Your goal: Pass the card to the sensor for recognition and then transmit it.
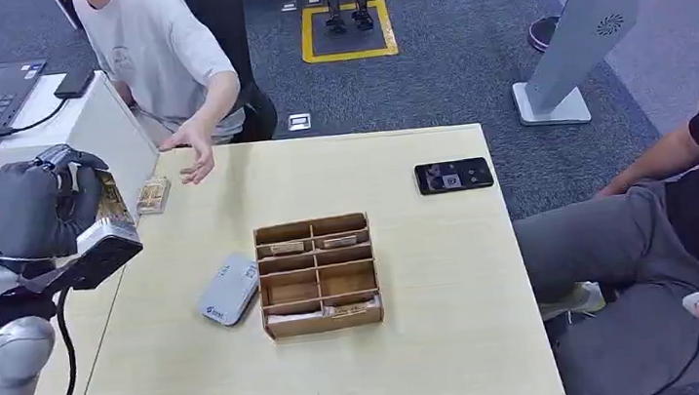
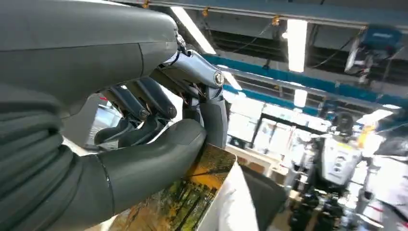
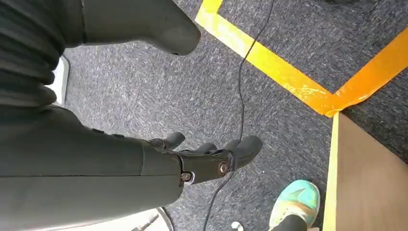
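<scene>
Left hand [image 1: 38, 206] raised over worktop [image 1: 432, 277] edge, gripping card [image 2: 192, 192]; right hand [image 3: 211, 156] empty, fingers spread above floor.

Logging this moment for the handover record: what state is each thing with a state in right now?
card: held up in the left robot hand
right robot hand: hanging over the floor, holding nothing, fingers apart
wooden organizer box: open-topped, cards in some compartments
phone: flat on table, screen lit
person's hand: open, reaching over the table
</scene>
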Robot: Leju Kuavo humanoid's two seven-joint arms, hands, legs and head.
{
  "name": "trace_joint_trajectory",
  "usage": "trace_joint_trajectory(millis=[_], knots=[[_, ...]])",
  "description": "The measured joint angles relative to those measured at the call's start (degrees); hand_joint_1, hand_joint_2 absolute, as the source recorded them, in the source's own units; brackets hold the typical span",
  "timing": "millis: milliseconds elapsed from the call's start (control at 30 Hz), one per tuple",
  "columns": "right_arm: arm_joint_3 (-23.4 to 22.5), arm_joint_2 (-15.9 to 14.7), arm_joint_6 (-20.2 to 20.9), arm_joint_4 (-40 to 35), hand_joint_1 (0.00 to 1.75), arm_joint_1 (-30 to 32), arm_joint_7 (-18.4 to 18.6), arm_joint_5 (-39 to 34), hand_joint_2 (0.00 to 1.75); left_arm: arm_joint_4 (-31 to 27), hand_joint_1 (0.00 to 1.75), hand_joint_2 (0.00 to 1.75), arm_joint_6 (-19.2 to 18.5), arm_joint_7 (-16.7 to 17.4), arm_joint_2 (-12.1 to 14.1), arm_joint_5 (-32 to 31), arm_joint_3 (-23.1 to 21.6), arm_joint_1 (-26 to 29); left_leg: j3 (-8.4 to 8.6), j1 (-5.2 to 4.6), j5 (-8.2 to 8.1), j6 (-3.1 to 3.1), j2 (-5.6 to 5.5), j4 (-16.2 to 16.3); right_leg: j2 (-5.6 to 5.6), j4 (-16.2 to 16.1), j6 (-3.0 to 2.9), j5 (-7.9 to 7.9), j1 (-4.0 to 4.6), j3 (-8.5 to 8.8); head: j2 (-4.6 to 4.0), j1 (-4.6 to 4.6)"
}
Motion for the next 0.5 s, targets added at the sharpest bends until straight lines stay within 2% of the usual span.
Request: trace_joint_trajectory(millis=[133,267,500], knots=[[0.75,0.00,0.07,0.00,0.00,0.00,0.94,0.17,1.75,3.81,1.75,1.75,4.69,3.59,-0.55,-9.86,0.00,0.00,0.00,0.00,0.00,0.00,0.00,0.00,0.00,0.00,0.00,0.00,0.00,0.00,0.00,-0.02],[1.60,0.00,0.26,0.02,0.00,0.02,1.29,0.26,1.75,7.90,1.75,1.75,7.55,6.06,-0.96,-16.48,0.00,0.00,0.00,0.00,0.00,0.00,0.00,0.00,0.00,0.00,0.00,0.00,0.00,0.00,0.00,-0.04],[2.60,0.00,0.46,0.04,0.00,0.02,1.31,0.26,1.75,11.13,1.75,1.75,8.46,7.39,-1.27,-19.56,0.00,0.00,0.00,-0.01,0.00,0.00,0.00,0.00,0.00,0.00,0.00,0.00,0.00,0.00,0.00,-0.02]])
